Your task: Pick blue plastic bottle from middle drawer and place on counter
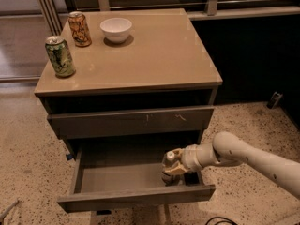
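Note:
The middle drawer (136, 198) is pulled open below the cabinet's scratched drawer front (131, 121). The blue plastic bottle (168, 161) stands upright at the drawer's right end, its white cap showing. My gripper (174, 168) reaches in from the right on a pale arm, and its fingers are closed around the bottle, low inside the drawer. The tan counter (154, 55) lies above.
On the counter's left stand a green can (60, 56), an orange can (79, 29) and a white bowl (116, 29). The counter's right half is bare. A small dark object (275, 99) lies on the speckled floor at right.

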Motion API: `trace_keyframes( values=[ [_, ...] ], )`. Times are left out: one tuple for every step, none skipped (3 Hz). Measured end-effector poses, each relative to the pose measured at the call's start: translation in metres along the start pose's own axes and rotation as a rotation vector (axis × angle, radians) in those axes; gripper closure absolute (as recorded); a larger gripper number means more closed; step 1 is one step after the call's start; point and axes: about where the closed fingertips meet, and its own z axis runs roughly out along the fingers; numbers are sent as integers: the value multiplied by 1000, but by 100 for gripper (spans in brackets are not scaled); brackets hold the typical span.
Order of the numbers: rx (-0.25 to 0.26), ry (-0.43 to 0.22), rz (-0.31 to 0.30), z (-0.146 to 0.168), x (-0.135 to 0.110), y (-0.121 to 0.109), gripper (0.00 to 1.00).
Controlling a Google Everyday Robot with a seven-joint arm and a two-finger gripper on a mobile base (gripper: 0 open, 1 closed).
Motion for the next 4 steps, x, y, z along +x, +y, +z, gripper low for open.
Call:
trace_keyframes(
  values=[
    [-46, -24, 26, -30, -52, 14, 100],
    [-53, -51, 11, -88, -137, 25, 100],
    [-43, -69, -36, -167, -246, 25, 100],
    [-38, -38, -107, -200, -285, 36, 100]
  ],
)
